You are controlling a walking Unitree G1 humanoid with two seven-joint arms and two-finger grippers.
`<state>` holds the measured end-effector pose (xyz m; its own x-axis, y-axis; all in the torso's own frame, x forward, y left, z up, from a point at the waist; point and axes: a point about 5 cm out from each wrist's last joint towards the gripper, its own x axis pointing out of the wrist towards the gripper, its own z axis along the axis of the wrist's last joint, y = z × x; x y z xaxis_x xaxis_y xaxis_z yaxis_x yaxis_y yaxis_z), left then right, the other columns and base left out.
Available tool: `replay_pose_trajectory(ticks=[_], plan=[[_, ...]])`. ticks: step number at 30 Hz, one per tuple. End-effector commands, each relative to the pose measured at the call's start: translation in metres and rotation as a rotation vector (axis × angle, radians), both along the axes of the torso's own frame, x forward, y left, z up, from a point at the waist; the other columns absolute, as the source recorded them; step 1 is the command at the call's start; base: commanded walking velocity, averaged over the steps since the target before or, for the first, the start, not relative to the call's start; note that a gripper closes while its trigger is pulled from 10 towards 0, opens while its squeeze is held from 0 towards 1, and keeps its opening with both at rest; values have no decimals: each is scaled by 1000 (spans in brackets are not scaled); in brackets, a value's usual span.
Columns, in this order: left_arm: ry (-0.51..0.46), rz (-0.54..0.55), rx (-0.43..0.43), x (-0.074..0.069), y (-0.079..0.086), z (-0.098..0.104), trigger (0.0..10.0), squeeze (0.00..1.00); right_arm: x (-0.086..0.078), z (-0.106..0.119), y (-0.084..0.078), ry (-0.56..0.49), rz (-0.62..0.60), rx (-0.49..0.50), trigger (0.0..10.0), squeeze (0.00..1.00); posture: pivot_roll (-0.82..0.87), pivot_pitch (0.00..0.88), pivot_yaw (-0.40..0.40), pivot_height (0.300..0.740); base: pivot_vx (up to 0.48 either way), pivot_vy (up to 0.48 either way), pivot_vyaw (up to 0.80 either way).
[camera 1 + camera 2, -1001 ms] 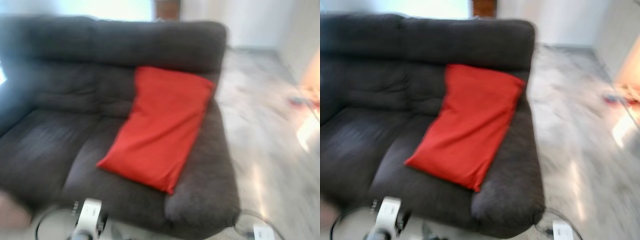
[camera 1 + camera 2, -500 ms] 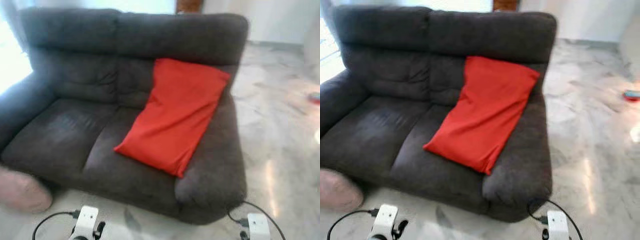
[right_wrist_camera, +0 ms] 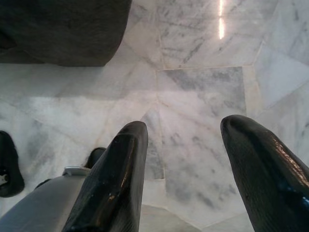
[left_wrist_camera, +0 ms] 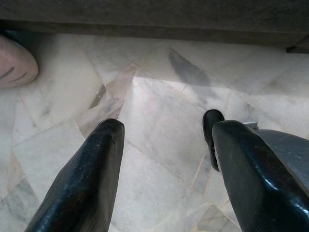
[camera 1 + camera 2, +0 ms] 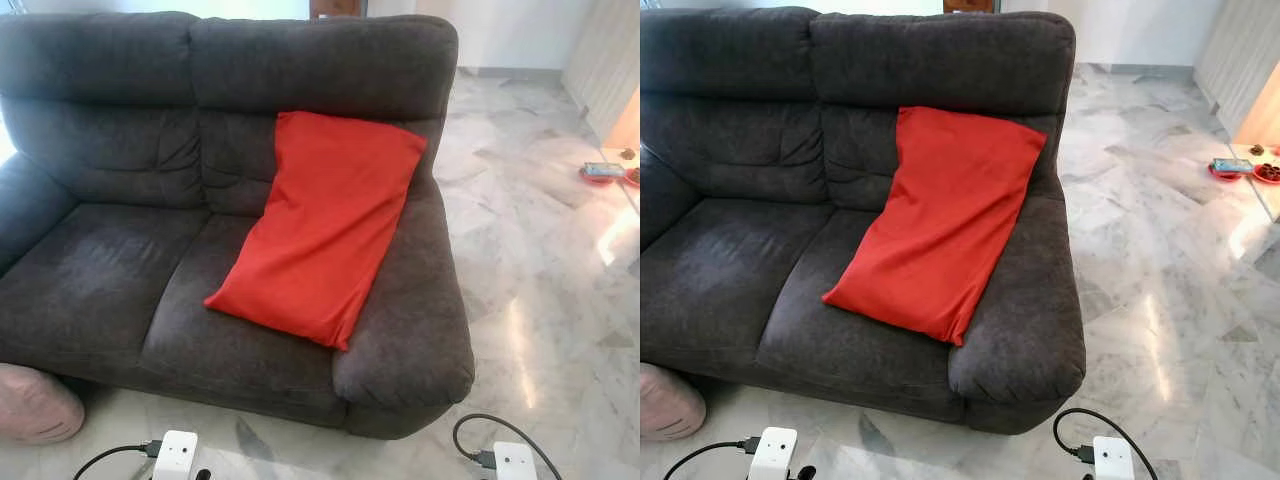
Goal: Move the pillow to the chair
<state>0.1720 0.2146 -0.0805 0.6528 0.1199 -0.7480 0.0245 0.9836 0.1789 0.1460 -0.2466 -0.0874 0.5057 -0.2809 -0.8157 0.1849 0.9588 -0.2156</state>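
Note:
A long red pillow [image 5: 325, 220] leans on the right half of a dark grey two-seat sofa [image 5: 110, 250], its top against the backrest and its lower end on the seat beside the right armrest [image 5: 415, 310]. My left gripper [image 4: 166, 145] hangs open over the marble floor in front of the sofa, with nothing between its fingers. My right gripper [image 3: 188, 145] is open too, above the floor near the sofa's right front corner. Both arms hang low, well short of the pillow.
A pink cushion-like thing [image 5: 35, 403] lies on the floor at the sofa's left front corner. Small red dishes [image 5: 603, 173] sit on the floor at the far right. Open marble floor [image 5: 540, 260] stretches to the right of the sofa.
The view has swung and steadied: the picture is now sharp and the sofa sits a little further left in frame. The pillow has not shifted on the sofa.

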Motion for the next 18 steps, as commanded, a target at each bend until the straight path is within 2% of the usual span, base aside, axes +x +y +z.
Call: replay_pose_trajectory(ticks=[1, 9, 18], plan=[[37, 26, 10, -7, 5, -3, 10000, 0, -4, -2, 2, 6, -21, 24, 10000, 0, 59, 38, 24, 740, 0, 0, 0], [48, 37, 18, -12, 7, -5, 10000, 0, -6, -4, 5, 12, -16, 47, 10000, 0, 60, 7, 25, 740, 0, 0, 0], [55, 36, 12, -14, 5, -6, 10000, 0, -11, -7, 9, 16, -40, 74, 10000, 0, 54, 0, 31, 740, 0, 280, 0]])
